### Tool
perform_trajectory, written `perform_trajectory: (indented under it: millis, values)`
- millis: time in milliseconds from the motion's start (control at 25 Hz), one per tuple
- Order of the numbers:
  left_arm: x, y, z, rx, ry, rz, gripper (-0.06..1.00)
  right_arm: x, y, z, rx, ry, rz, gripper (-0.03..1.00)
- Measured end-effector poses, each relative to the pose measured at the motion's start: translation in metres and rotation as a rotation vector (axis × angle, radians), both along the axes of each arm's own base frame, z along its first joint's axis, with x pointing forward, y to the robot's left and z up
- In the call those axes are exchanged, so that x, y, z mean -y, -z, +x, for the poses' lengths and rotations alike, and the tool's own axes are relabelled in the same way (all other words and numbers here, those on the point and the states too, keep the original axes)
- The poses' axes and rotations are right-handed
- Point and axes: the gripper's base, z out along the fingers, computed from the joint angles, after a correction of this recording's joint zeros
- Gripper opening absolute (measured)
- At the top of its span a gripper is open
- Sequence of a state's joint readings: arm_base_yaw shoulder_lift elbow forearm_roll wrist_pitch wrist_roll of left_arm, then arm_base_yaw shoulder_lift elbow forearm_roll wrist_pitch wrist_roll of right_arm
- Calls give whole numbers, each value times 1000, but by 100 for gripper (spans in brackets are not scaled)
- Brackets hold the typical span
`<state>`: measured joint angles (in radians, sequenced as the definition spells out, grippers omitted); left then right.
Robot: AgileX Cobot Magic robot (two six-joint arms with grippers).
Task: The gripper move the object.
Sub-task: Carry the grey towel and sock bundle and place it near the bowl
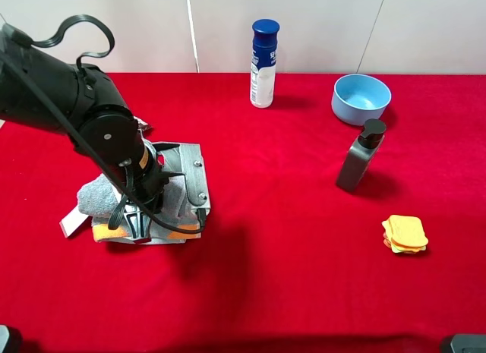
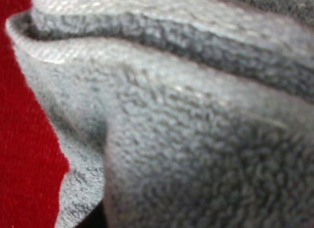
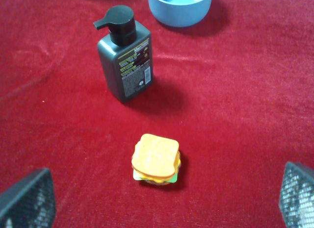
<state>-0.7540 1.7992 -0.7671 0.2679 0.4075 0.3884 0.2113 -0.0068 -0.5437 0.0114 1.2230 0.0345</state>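
Note:
The grey terry towel point(image 1: 95, 193) lies at the left of the red cloth, with an orange stripe band and a white tag point(image 1: 72, 224) at its near left corner. My left gripper point(image 1: 163, 209), a silver metal claw on the bulky black arm, is pressed down onto the towel and covers most of it. In the left wrist view the bunched grey towel point(image 2: 186, 139) fills the picture and hides the fingers. My right gripper point(image 3: 162, 208) is open and empty above the cloth at the right, with its dark fingertips point(image 3: 27, 198) wide apart.
A white and blue bottle point(image 1: 263, 63) stands at the back middle. A light blue bowl point(image 1: 361, 99), a dark grey pump bottle point(image 1: 360, 156) and a small orange-yellow toy sandwich point(image 1: 404, 234) are on the right. The pump bottle point(image 3: 125, 56) and toy sandwich point(image 3: 156, 158) lie under the right wrist camera.

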Motion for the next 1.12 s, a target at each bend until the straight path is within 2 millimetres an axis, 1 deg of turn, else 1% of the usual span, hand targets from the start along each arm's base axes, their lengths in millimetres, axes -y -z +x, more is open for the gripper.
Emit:
perform_trajectory:
  millis: [200,320,640,1120]
  values:
    - [3,-8,4,-27,-47,25,26,0,0,0,0,0,0,69]
    - [7,-17,8,-56,-83,53,26,0,0,0,0,-1,1,69]
    - [18,-48,22,-100,-160,115,26,0,0,0,0,-1,1,69]
    - [32,-101,39,-120,-211,170,26,0,0,0,0,-1,1,69]
